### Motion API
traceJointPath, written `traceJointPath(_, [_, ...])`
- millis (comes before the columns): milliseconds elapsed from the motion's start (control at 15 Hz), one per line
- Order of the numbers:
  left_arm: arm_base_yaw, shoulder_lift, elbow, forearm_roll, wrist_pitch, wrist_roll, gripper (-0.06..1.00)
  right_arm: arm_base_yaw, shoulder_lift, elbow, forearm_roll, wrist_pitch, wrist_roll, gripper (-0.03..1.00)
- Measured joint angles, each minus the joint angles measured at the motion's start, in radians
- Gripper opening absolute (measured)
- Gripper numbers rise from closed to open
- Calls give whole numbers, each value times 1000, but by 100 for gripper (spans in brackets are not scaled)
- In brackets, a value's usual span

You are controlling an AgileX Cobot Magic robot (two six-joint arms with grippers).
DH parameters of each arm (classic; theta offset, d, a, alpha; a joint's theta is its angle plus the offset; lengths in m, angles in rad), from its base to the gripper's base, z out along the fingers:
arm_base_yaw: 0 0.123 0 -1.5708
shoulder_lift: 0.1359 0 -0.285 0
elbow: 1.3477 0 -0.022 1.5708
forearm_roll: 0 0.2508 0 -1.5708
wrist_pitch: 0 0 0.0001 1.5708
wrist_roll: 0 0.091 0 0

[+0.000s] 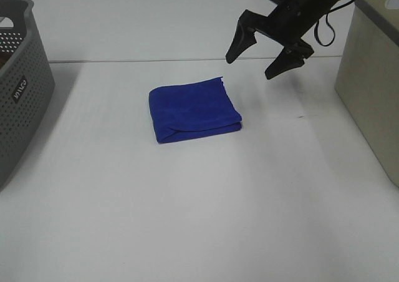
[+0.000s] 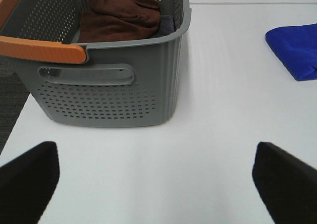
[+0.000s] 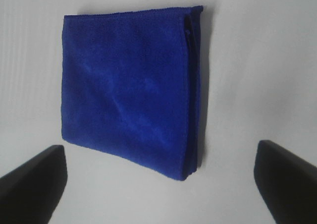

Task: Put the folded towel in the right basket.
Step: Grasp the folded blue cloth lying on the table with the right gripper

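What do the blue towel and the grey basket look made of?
Blue towel: soft cloth, likely microfibre or terry, matte with a fuzzy nap and layered folded edges. Grey basket: moulded plastic by the look, matte, with rows of small holes and a moulded grip slot.

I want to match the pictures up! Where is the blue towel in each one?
Exterior high: the blue towel lies mid-table, below and left of the open right gripper in the picture.
Left wrist: only a corner of the towel shows at the picture's edge, apart from the grey basket.
Right wrist: the towel fills the middle, between the open jaws.
Shared landmark: the grey basket, also at the exterior high view's left edge; the right wrist view lacks it.
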Motion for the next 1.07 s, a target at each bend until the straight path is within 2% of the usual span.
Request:
traceJointPath(200, [0,0,0,0,0,0,99,0,130,-132,23,18,8,97])
traceJointPath(333, [0,0,0,0,0,0,99,0,184,-167,42,22,20,97])
traceJointPath(1067, [0,0,0,0,0,0,99,0,268,-188,80,8,22,95])
